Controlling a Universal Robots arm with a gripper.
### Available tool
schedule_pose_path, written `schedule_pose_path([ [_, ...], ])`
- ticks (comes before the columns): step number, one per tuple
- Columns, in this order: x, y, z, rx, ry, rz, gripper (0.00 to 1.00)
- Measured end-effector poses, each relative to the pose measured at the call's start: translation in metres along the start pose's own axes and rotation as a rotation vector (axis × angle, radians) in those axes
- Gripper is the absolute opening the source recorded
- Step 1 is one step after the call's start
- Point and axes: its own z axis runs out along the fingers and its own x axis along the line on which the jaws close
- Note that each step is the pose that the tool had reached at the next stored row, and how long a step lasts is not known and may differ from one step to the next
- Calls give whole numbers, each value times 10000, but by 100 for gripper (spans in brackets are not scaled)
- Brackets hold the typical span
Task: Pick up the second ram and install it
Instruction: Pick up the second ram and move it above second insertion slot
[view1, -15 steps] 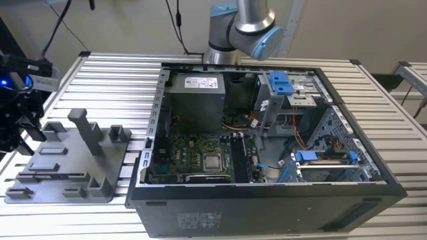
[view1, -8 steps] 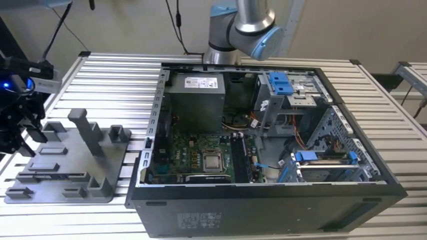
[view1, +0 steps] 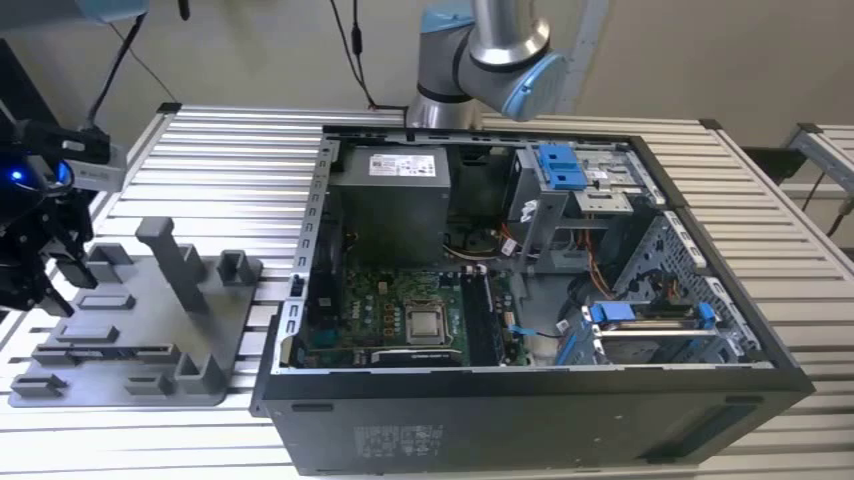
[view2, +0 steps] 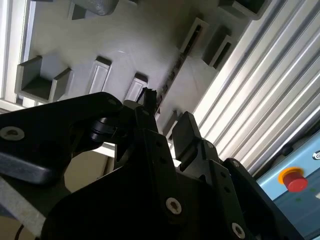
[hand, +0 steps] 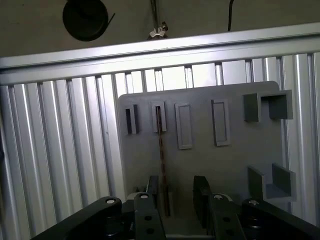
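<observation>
Spread apart and pinching nothing, the gripper (hand: 177, 196) hangs low over the grey tray (hand: 200, 165), which lies on the slatted table (view1: 214, 170) at the exterior view's left, close beside the open computer case (view1: 534, 430) and its motherboard (view1: 387, 300). The second ram (hand: 161, 150) stands on its long edge in a narrow slot of that tray. Both wrist views catch it edge-on as a thin dark line, and its near end runs in between the two fingers (hand: 152, 192), closer to one than to the other and not visibly touched by either. By its look the stick is light and stiff, a thin board that will not sag but would not forgive bending or a hard squeeze. The chips and the contact edge (seated down in the slot here) are the fragile parts, and the label face is likely smooth enough to slip. The sound hold seems to be across its two flat faces, near the middle of its length and up by the free edge, with moderate pressure and a straight lift along the slot so it does not bind.
</observation>
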Motion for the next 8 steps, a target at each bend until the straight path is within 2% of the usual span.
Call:
schedule_pose_path([
  [8,-1,0,12,0,1,0,42],
])
